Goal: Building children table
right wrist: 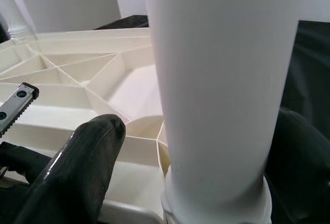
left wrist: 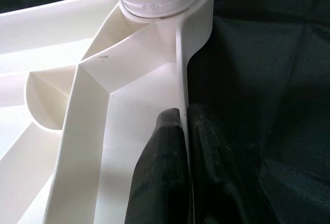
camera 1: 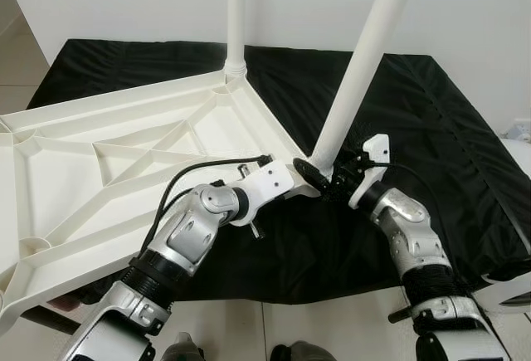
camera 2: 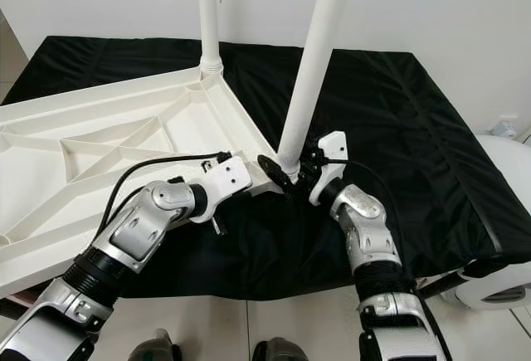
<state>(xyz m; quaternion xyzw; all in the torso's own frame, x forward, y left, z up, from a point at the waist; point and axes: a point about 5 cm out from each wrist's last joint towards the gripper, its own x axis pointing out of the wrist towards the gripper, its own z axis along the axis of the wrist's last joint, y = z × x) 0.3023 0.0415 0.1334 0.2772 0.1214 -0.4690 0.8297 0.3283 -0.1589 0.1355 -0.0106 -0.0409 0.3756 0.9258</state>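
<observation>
Two silver metal arms with ribbed black collars at mid-length, each ending in a white wrist housing and a left hand (camera 1: pixel 309 174) and right hand (camera 1: pixel 336 180) of long black rubbery fingers (left wrist: pixel 160 177); thin black cables loop along both forearms.

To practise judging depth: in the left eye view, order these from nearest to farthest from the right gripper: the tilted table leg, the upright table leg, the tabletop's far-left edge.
1. Tilted table leg: the right gripper is open around its base.
2. Upright table leg: at the tabletop's back corner, up and left.
3. Far-left edge of the upturned tabletop: across the whole panel.
</observation>
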